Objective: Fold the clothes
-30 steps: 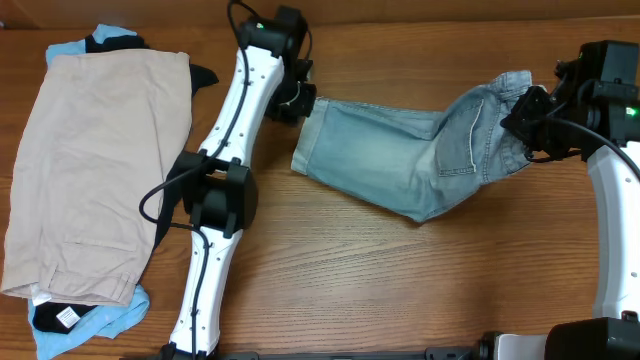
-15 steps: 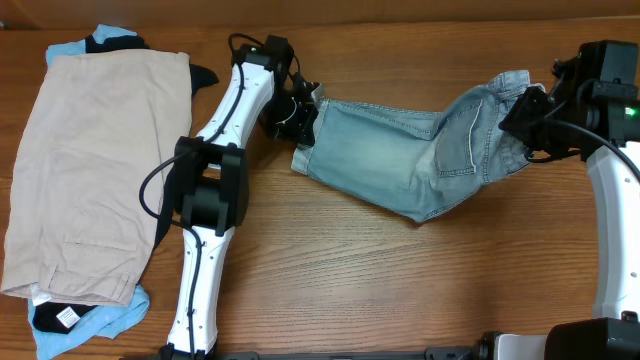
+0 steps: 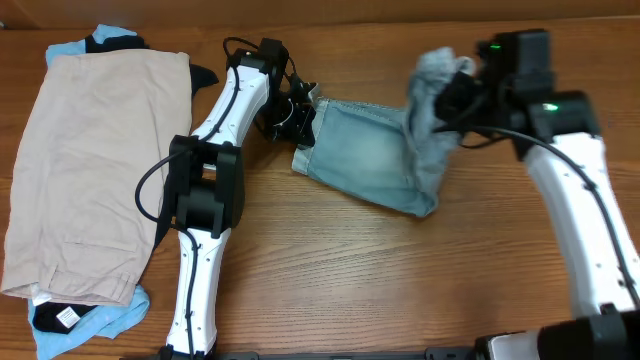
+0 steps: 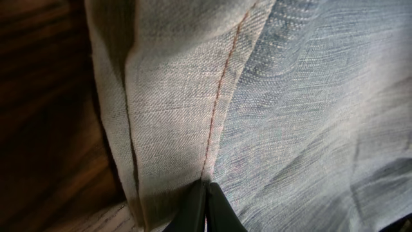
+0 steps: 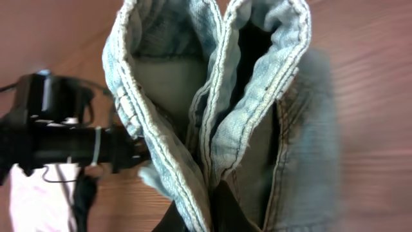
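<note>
The faded light-blue denim shorts lie on the wooden table in the overhead view. My left gripper is shut and presses down on their left hem. In the left wrist view the closed gripper presses on the cloth beside a red-stitched seam. My right gripper is shut on the shorts' right end, which is lifted off the table and bunched over the middle. The right wrist view shows that gripper clamped on thick folded denim edges.
At the far left lies a pile of other clothes: a beige garment on top, sky-blue cloth and black cloth peeking out beneath. The left arm stretches between the pile and the shorts.
My right gripper has raised the right end of the shorts and carried it leftward over the rest. The left gripper still presses on the hem, nearly unmoved.
</note>
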`<action>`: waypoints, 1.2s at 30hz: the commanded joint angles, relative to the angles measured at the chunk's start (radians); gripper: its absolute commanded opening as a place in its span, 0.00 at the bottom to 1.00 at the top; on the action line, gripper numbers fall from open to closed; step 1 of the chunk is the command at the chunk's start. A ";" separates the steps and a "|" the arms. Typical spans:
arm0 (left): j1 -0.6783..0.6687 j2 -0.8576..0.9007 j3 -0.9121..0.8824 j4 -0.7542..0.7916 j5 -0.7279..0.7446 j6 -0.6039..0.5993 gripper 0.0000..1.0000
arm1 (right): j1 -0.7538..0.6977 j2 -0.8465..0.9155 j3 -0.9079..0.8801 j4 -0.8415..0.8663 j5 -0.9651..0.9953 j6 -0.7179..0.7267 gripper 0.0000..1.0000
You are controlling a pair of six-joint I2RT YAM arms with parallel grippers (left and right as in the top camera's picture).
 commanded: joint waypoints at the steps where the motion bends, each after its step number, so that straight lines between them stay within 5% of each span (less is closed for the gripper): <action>1: -0.008 0.013 -0.034 0.002 -0.023 -0.007 0.04 | 0.073 0.082 0.022 0.063 0.006 0.110 0.04; 11: -0.007 0.013 -0.033 -0.002 -0.024 -0.008 0.04 | 0.221 0.306 0.022 0.196 0.060 0.198 0.05; 17: -0.003 0.013 -0.031 -0.016 -0.024 -0.023 0.04 | 0.279 0.355 0.022 0.275 -0.026 0.156 0.48; 24: 0.046 0.013 0.074 -0.138 -0.043 -0.022 0.06 | 0.214 0.305 0.043 0.223 -0.073 0.143 0.55; 27: 0.080 0.013 0.168 -0.232 -0.069 -0.022 0.36 | 0.170 0.288 0.049 0.165 -0.110 0.095 0.56; 29: 0.105 0.013 0.247 -0.301 -0.090 -0.022 0.78 | 0.153 0.288 0.048 0.104 -0.112 0.063 0.56; 31: 0.125 0.013 0.322 -0.356 -0.119 -0.032 0.94 | 0.143 0.290 0.043 0.039 -0.105 0.015 0.56; 36: 0.160 0.013 0.481 -0.446 -0.186 -0.095 1.00 | 0.147 0.290 0.010 -0.068 -0.042 -0.061 0.60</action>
